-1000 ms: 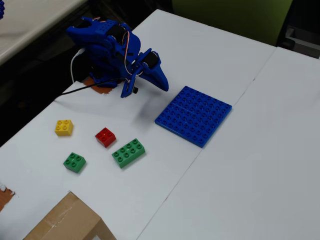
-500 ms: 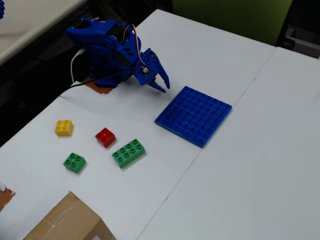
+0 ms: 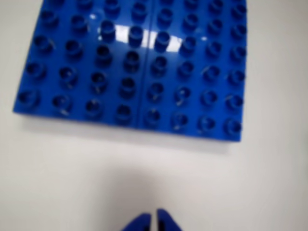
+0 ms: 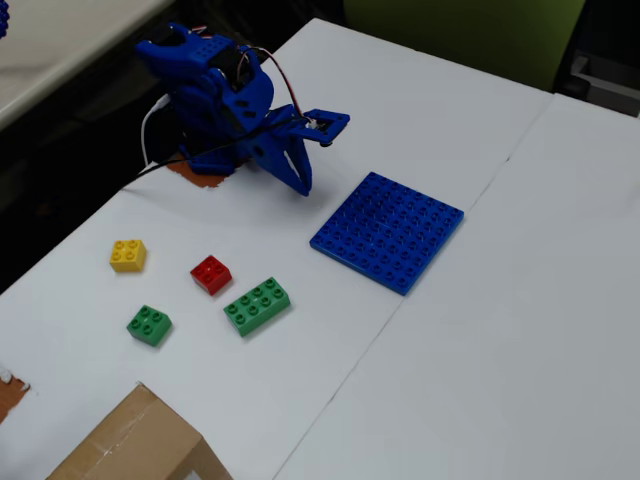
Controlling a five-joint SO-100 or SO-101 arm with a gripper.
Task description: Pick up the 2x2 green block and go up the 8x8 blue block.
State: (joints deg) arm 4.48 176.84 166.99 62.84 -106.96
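Observation:
The 2x2 green block (image 4: 149, 325) lies on the white table at the lower left of the fixed view, far from the arm. The 8x8 blue block (image 4: 388, 230) lies flat at the table's middle; it fills the top of the wrist view (image 3: 134, 67). My blue gripper (image 4: 304, 186) hangs folded near the arm's base, its tips just above the table left of the baseplate. In the wrist view its fingertips (image 3: 155, 221) show at the bottom edge, nearly together with only a thin slit between them, holding nothing.
A yellow 2x2 brick (image 4: 128, 255), a red 2x2 brick (image 4: 211, 274) and a longer green eight-stud brick (image 4: 257, 306) lie near the small green one. A cardboard box (image 4: 130, 445) stands at the bottom left. The table edge runs along the left.

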